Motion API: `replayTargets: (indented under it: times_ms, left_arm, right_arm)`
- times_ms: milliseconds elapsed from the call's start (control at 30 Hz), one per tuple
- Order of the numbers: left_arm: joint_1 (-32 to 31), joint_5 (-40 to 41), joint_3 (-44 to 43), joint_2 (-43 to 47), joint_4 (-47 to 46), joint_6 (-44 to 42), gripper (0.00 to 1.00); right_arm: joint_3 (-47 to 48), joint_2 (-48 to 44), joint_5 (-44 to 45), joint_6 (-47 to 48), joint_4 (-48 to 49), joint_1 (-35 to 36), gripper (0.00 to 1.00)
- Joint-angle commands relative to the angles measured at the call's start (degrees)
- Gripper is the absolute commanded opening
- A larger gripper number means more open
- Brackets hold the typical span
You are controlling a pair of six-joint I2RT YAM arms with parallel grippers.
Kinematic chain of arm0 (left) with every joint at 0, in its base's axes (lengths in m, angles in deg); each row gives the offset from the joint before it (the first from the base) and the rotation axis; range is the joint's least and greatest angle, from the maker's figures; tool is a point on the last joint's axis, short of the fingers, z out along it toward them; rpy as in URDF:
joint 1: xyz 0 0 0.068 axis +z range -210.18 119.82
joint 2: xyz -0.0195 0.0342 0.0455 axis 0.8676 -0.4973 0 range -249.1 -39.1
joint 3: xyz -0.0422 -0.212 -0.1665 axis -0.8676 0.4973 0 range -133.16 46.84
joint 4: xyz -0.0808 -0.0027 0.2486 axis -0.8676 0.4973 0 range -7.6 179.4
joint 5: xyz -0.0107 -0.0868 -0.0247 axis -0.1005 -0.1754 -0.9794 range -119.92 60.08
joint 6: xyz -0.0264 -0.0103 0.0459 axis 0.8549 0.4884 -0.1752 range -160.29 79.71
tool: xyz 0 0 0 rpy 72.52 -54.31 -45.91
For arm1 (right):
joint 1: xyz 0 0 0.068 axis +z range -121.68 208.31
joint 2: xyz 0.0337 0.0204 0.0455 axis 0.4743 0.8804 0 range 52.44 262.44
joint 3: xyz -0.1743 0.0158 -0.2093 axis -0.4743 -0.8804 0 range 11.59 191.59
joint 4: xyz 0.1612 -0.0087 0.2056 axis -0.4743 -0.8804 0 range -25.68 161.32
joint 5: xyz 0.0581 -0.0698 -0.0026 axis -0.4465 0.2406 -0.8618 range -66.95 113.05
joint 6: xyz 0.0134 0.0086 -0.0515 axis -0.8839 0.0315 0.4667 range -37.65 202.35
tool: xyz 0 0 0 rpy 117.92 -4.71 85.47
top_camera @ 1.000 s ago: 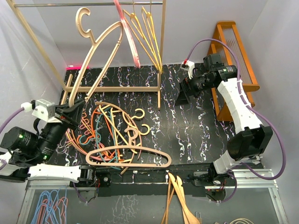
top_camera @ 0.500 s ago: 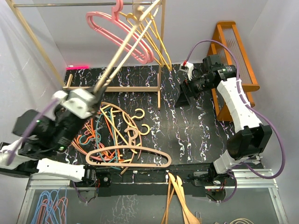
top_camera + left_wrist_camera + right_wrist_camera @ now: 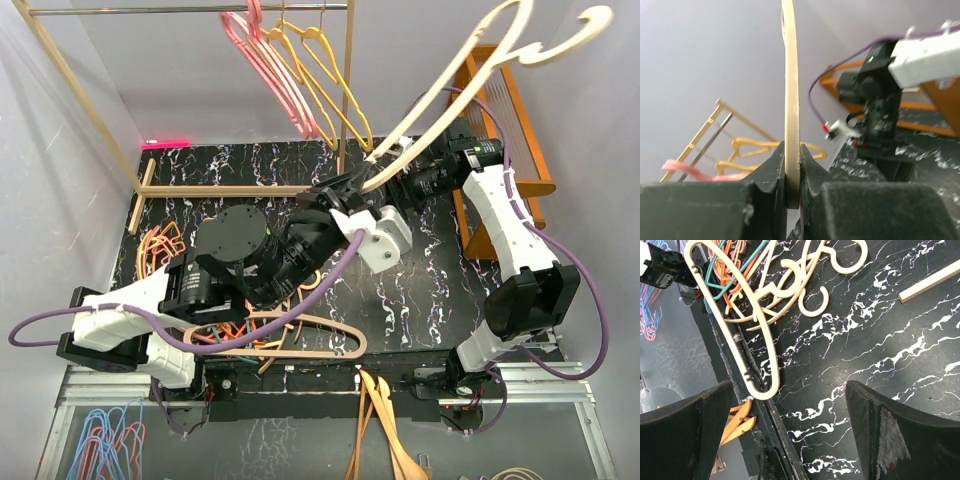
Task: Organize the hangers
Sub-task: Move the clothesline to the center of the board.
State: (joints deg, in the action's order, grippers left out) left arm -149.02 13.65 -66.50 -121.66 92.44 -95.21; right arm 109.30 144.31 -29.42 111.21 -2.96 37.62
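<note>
My left gripper [image 3: 362,188] is shut on the bar of a big tan hanger [image 3: 470,70], which sticks up toward the top right corner. In the left wrist view the jaws of the left gripper [image 3: 793,186] pinch that tan hanger [image 3: 791,90] edge-on. Pink hangers [image 3: 275,70] and yellow hangers [image 3: 325,70] hang on the rail. A pile of tan, orange and teal hangers [image 3: 300,335] lies on the black marbled table, mostly hidden under my left arm. My right gripper [image 3: 790,440] hangs open over bare table, near a tan hanger [image 3: 732,335].
The wooden rack post [image 3: 347,120] stands at mid back, its base bar [image 3: 230,190] on the table. An orange wooden stand [image 3: 520,140] sits at the right. Light wooden hangers [image 3: 380,420] and thin blue and pink wire hangers [image 3: 105,440] lie below the table's near edge.
My left arm has swung from the left side across to the right, carrying the tan hanger up past the rail to the top right. The right arm has not moved.
</note>
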Motion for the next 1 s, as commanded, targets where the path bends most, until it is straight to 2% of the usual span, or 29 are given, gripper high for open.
replayTargets:
  times_ms: [0,67,133,200,267,367,567,700,833,967]
  left_arm:
    - [2.0,-14.8,-7.8,-0.7,2.2,5.4,0.00]
    - [6.8,-22.3,-10.0,-3.1,5.7,11.9,0.00]
    - [15.1,-30.6,-9.6,-4.5,7.0,19.6,0.00]
    - [20.2,-36.4,-5.8,-3.8,4.0,24.9,0.00]
    - [29.8,-46.0,-1.4,-3.0,0.7,32.6,0.00]
    - [39.7,-58.6,-0.2,-4.5,-3.1,42.8,0.00]
    - [48.1,-75.7,2.6,-5.8,-13.2,54.9,0.00]
    - [53.3,-88.0,5.8,-5.1,-24.4,66.6,0.00]
    - [59.8,-95.9,16.1,-0.9,-39.7,81.2,0.00]
    - [67.3,-99.6,28.7,3.8,-56.0,95.5,0.00]
  right_arm:
    - [2.4,-1.5,-0.7,1.1,-0.3,0.1,0.99]
    - [2.3,-1.4,0.9,1.0,-0.1,0.1,0.99]
    - [2.5,-1.4,4.1,0.4,0.4,0.0,0.99]
    - [2.3,-1.8,7.0,0.3,0.5,0.1,0.99]
    - [0.9,-3.0,8.5,1.0,0.7,0.0,0.99]
    - [-2.8,-4.7,11.3,1.8,1.2,0.0,0.99]
    - [-8.6,-7.2,13.9,1.4,2.8,0.1,0.99]
    - [-9.5,-7.5,14.7,1.0,3.2,0.1,0.99]
    - [-10.1,-7.3,16.4,1.0,3.8,0.0,0.99]
    - [-10.9,-6.8,18.3,1.0,4.6,0.0,0.99]
